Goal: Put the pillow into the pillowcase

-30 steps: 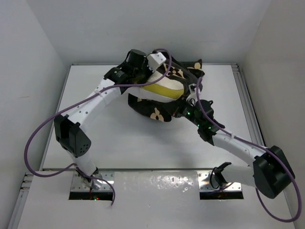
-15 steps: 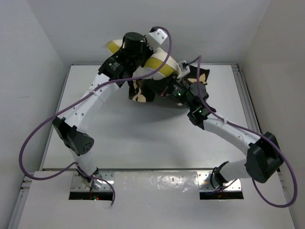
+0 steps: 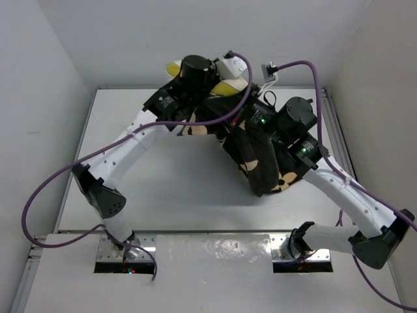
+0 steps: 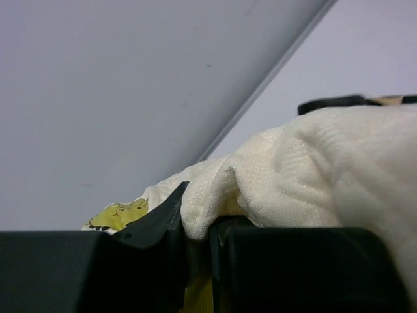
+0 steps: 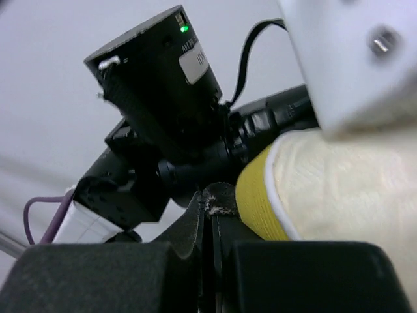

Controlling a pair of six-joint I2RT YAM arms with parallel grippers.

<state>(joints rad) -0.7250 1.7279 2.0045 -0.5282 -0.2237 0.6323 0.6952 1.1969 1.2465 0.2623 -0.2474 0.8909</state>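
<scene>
Nearest us the pillowcase [image 3: 259, 166] hangs from our right gripper [image 5: 212, 225], pinched shut on its edge, and beyond it our left gripper [image 4: 195, 238] clamps the pillow [image 4: 313, 163] aloft, so we should draw the case evenly over it without slackening either pinch.

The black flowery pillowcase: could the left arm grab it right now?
Probably not. The left gripper is pinching the cream-white quilted pillow, so it is not free. The black plush pillowcase with tan flowers hangs nearby, pinched by the right gripper.
</scene>
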